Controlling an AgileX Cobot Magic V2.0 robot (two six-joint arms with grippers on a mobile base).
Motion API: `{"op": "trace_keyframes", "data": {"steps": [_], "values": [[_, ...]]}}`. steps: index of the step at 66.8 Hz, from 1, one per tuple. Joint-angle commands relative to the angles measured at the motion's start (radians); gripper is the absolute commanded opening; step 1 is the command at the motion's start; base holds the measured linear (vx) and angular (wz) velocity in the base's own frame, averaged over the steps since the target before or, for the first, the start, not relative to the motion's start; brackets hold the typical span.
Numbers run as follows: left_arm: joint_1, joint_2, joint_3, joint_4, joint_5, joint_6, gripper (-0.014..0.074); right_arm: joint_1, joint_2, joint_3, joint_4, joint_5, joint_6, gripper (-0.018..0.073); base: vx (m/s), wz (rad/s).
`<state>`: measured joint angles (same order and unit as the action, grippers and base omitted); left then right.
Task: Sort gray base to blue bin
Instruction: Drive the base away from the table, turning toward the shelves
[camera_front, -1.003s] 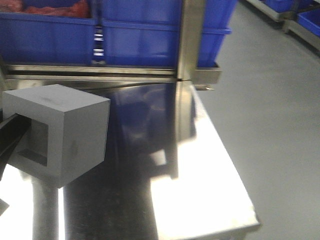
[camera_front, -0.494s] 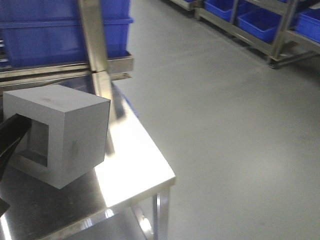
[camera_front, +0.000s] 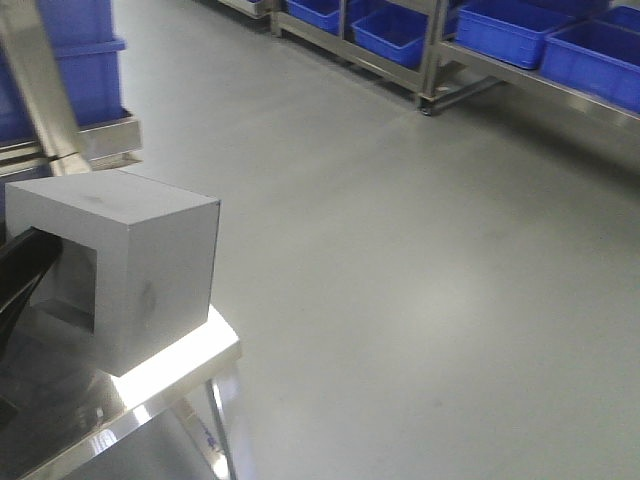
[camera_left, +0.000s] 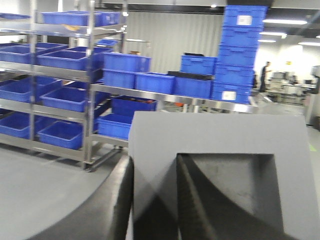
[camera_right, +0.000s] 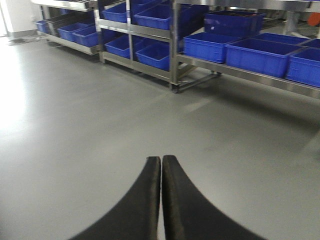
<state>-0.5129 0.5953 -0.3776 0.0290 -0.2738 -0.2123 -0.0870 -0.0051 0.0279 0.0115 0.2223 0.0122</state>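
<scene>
Matte gray base (camera_front: 150, 270) clamped by left pincer (camera_left: 152, 175) (one finger inside recess), right pincer (camera_right: 161, 167) closed, empty

a smooth grey floor (camera_right: 75, 100) runs out around me to steel racks (camera_right: 175, 50) loaded with blue crates (camera_right: 260, 57); strip lights (camera_left: 284, 21) glow before a ribbed wall (camera_left: 170, 35), a steel table (camera_front: 185, 352) below.
</scene>
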Motion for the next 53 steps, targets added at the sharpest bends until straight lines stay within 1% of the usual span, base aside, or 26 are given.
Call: {"op": "trace_keyframes", "data": {"steps": [1,18,53], "values": [[-0.004,-0.003,-0.031,-0.013,-0.108,-0.013,0.0003,-0.004,0.019,0.002,-0.004,-0.072,-0.012,-0.0005,0.02,-0.38],[-0.004,-0.003,-0.031,-0.013,-0.108,-0.013,0.0003,-0.004,0.019,0.002,-0.004,-0.072,-0.012,-0.0005,0.06,-0.46],[-0.004,-0.003,-0.031,-0.013,-0.108,-0.013,0.0003,-0.004,0.019,0.002,-0.004,-0.072,-0.012,-0.0005,0.13,-0.55]]}}
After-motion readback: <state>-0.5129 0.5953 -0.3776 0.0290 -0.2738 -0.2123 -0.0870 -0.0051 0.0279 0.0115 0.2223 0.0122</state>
